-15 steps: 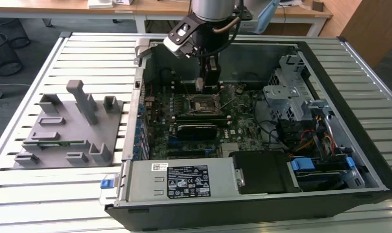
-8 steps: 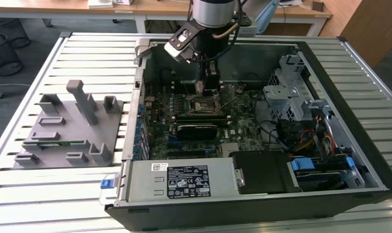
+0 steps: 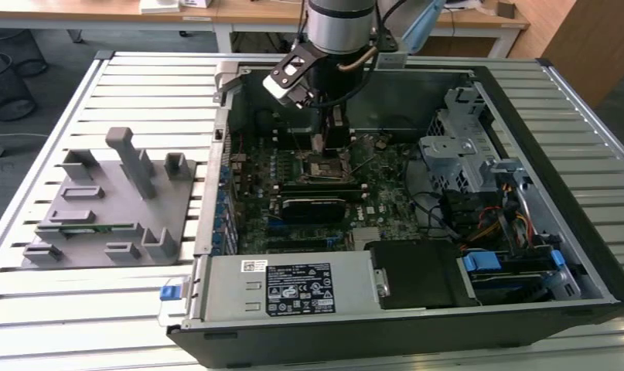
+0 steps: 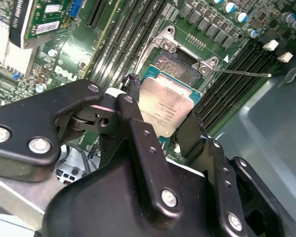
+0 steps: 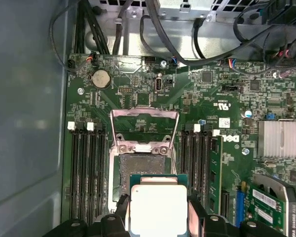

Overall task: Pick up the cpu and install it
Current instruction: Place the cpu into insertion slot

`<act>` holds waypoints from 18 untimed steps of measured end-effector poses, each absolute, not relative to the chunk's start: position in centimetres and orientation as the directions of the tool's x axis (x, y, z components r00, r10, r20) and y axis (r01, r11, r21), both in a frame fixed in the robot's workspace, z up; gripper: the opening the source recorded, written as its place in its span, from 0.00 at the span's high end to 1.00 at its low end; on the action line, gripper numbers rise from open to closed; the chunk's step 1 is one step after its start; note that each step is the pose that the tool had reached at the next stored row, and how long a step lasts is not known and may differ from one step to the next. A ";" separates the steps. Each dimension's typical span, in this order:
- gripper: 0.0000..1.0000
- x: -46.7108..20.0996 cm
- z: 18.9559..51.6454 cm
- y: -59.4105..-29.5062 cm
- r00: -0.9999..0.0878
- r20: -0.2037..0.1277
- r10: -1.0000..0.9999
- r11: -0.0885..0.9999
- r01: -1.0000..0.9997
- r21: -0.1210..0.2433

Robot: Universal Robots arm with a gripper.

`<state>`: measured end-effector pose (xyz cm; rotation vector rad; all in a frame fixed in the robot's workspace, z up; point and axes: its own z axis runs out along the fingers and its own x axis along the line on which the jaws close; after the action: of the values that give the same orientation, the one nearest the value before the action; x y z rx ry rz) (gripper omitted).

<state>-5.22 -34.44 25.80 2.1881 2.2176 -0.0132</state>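
Note:
The cpu (image 4: 165,111) is a flat square chip with a silver top and a thin green rim, also seen in the first wrist view (image 5: 158,206). My gripper (image 4: 163,118) is shut on it, one black finger on each of two opposite edges. The chip hangs slightly tilted just above the open motherboard socket (image 5: 138,165), covering part of it. The socket's metal load plate (image 5: 144,129) is swung open. In the exterior view my gripper (image 3: 327,148) reaches down into the computer case right over the socket (image 3: 324,168).
Memory slots (image 5: 86,173) flank the socket on both sides, and a green memory stick (image 5: 216,170) sits in one. A finned heatsink (image 5: 279,138), cables (image 5: 153,34) and the case wall (image 5: 24,98) lie close by. A grey fixture tray (image 3: 105,209) rests at the exterior view's left.

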 end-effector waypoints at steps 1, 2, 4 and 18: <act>0.46 -5.2 25.6 -34.4 -0.013 -0.025 1.000 0.014 1.000 0.012; 0.46 -5.2 25.4 -34.3 -0.013 -0.025 1.000 0.013 1.000 0.012; 0.46 -5.2 25.1 -34.2 -0.013 -0.025 1.000 0.014 1.000 0.012; 0.46 -5.1 23.6 -34.0 -0.013 -0.024 1.000 0.013 1.000 0.012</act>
<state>-5.14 -33.98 23.65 2.1888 2.2176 -0.0129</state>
